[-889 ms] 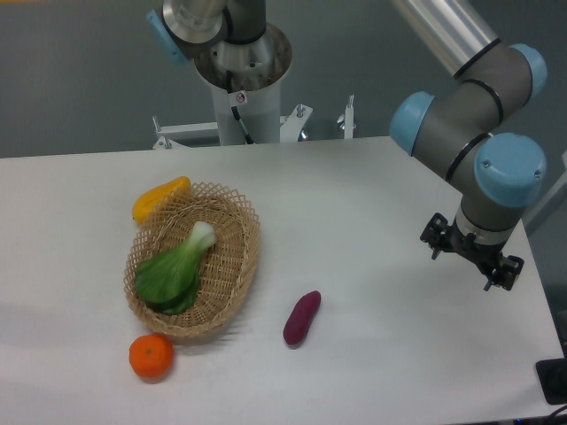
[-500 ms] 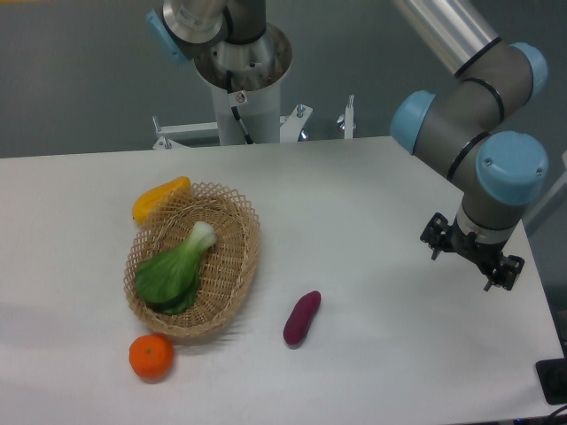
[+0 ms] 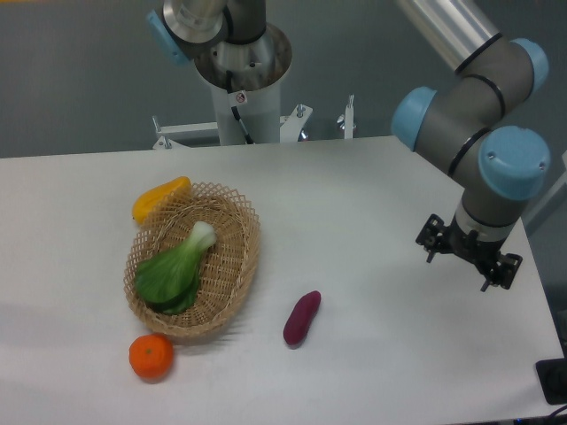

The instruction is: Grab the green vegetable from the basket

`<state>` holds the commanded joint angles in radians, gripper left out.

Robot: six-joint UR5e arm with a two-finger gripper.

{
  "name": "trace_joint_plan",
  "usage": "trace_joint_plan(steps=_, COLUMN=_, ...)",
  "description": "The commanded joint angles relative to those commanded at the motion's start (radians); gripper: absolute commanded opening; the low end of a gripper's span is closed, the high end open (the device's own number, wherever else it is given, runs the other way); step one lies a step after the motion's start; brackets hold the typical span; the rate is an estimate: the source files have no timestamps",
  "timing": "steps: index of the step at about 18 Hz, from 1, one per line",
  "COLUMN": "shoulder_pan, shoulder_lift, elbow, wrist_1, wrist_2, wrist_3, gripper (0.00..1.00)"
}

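While lying diagonally, bok choy (image 3: pixel 174 268) points its stem up-right.

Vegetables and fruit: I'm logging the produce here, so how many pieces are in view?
4. Bok choy in the basket; yellow pepper against the basket's far rim; orange at its near end; purple sweet potato on the table to its right.

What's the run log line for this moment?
gripper: far right, empty | bok choy: in basket | pick: not started
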<state>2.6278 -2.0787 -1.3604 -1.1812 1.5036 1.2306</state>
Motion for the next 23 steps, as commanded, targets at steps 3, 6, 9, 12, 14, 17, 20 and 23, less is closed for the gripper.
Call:
trace_joint_plan(steps=3, shoulder_pan=-0.037, shoulder_lift=0.045, elbow=-0.067, wrist_1=0.000, wrist_2=-0.106, wrist_3=-0.110, gripper=1.00)
trace_joint_plan(steps=6, shoulder_pan=-0.098, shoulder_lift=0.069, elbow=-0.104, wrist_1=0.000, wrist_2=-0.132, wrist_3=-0.178, gripper=1.00)
trace_joint_plan(steps=9, shoulder_pan=-0.178, shoulder_lift=0.106, elbow=-0.166, wrist_1=0.003, wrist_2=-0.131, wrist_3=-0.238, gripper=1.00)
trace_joint_plan(steps=12, shoulder_pan=-0.245, shoulder_lift=0.156, elbow=-0.251, wrist_1=0.003, wrist_2=-0.131, wrist_3=-0.252, gripper=1.00)
trace_joint_plan(steps=14, shoulder_pan=-0.275, shoulder_lift=0.192, elbow=-0.321, wrist_1=0.015, wrist_2=-0.132, wrist_3=-0.253, gripper=1.00)
trace_joint_plan(steps=17, shoulder_pan=-0.324, shoulder_lift=0.223, elbow=-0.408, wrist_1=0.064, wrist_2=-0.131, wrist_3=-0.275, gripper=1.00)
trace_joint_plan(steps=20, shoulder_pan=-0.386, shoulder_lift=0.212, elbow=-0.459, wrist_1=0.095, wrist_2=-0.129, wrist_3=-0.305, gripper=1.00)
trace_joint_plan(steps=23, shoulder_pan=-0.445, shoulder_lift=0.187, elbow=-0.467, wrist_1=0.129, wrist_2=-0.131, wrist_3=-0.377, gripper=1.00)
